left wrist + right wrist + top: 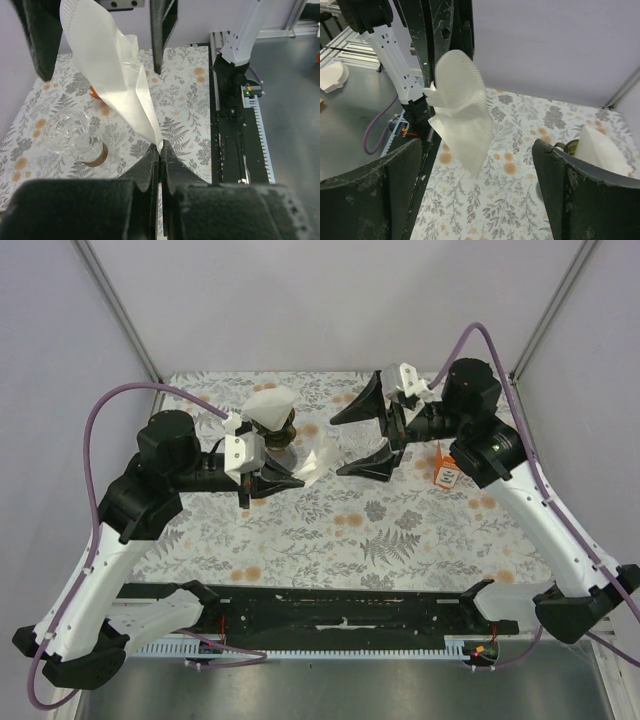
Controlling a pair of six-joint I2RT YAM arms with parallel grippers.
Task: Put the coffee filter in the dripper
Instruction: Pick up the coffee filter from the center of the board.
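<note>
We judge the coffee filter (112,75) light, limp and easily creased, so our left hand (159,150) clamps its pointed tip near the dripper (70,132), our right hand (338,445) spread wide.

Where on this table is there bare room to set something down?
The wide near strip of table, just beyond the black base rail, is bare. Crowded: the far middle, where the left tool pinches the filter beside the dripper, with the open right tool opposite.
</note>
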